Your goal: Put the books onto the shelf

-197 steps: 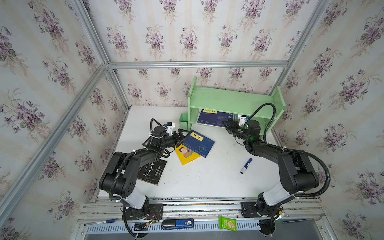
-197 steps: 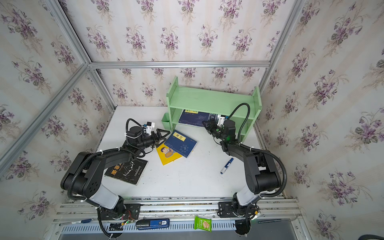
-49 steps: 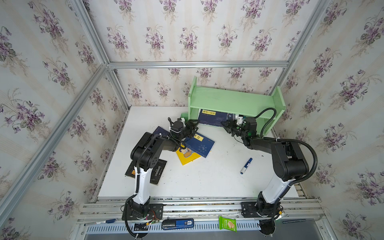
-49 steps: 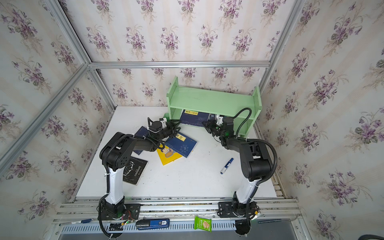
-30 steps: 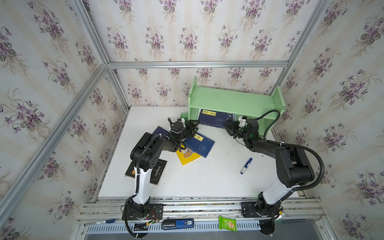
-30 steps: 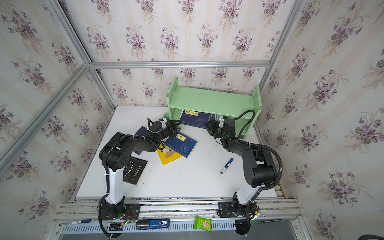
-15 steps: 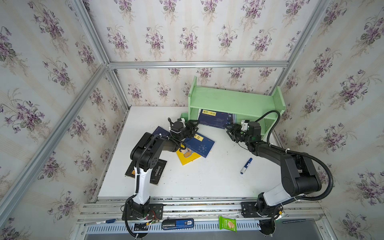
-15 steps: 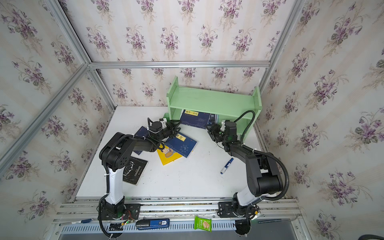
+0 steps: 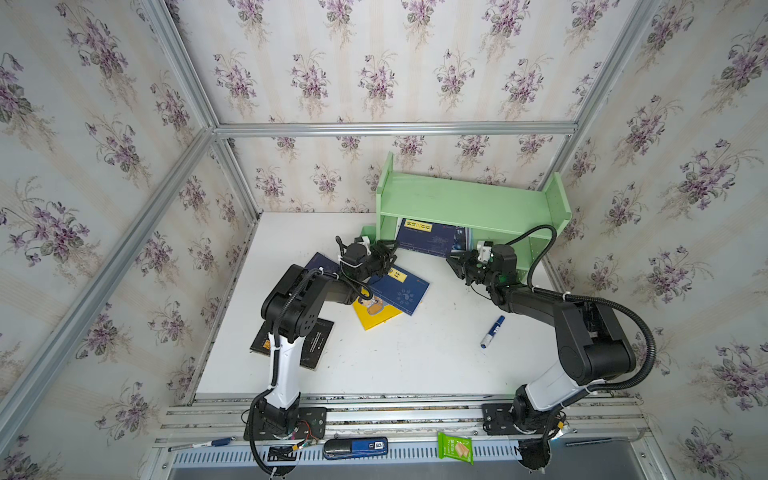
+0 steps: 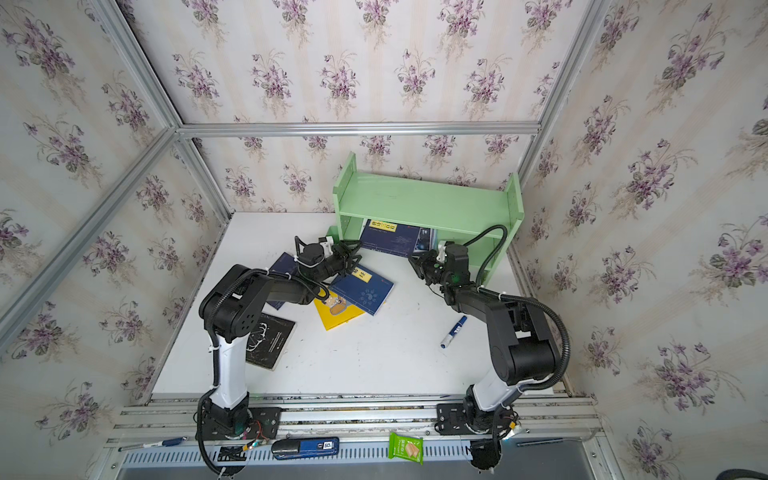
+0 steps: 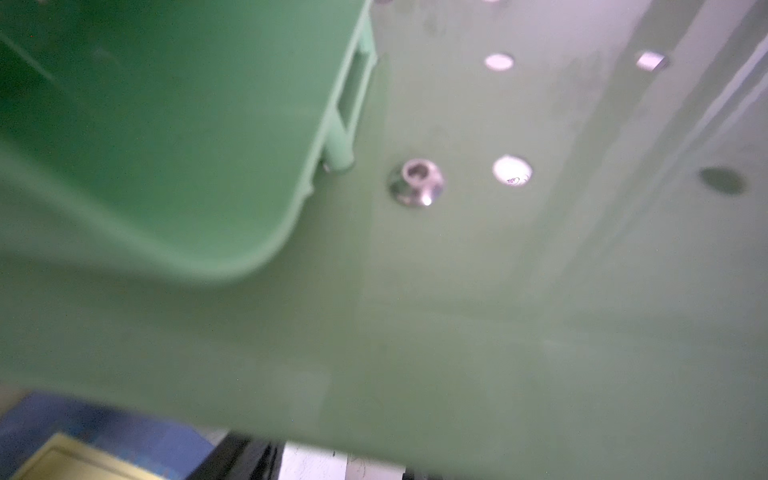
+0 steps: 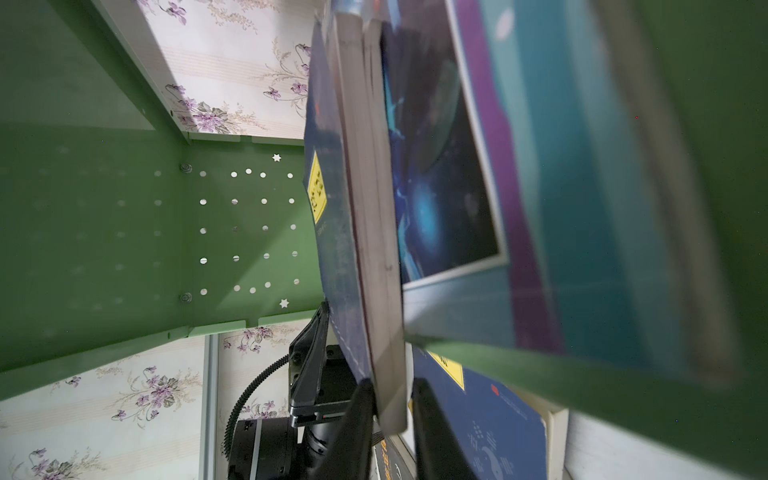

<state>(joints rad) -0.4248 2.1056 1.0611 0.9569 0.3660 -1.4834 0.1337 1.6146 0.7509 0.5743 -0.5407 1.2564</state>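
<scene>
The pale green shelf (image 9: 469, 203) stands at the back of the table. In its lower tier a navy book (image 9: 428, 241) (image 12: 332, 232) leans against the white-and-blue magazine (image 12: 449, 166). My right gripper (image 9: 455, 268) (image 12: 390, 419) is shut on that navy book's lower corner, one finger on each face. My left gripper (image 9: 388, 255) stands open at the foot of the shelf's left side panel (image 11: 498, 291), beside the green cup (image 11: 145, 124). Another navy book (image 9: 395, 286) lies on the yellow book (image 9: 374, 311). A third navy book (image 9: 320, 264) and the black book (image 9: 291, 340) lie partly under the left arm.
A blue-and-white marker pen (image 9: 492, 332) lies on the table right of centre, in front of the right forearm. Papered walls and aluminium posts close in the back and both sides. A rail (image 9: 395, 411) runs along the front edge.
The right gripper has moved down, and its jaws have opened slightly on the leaning navy book's corner. The left arm has moved down and towards the shelf, and its jaws have narrowed.
</scene>
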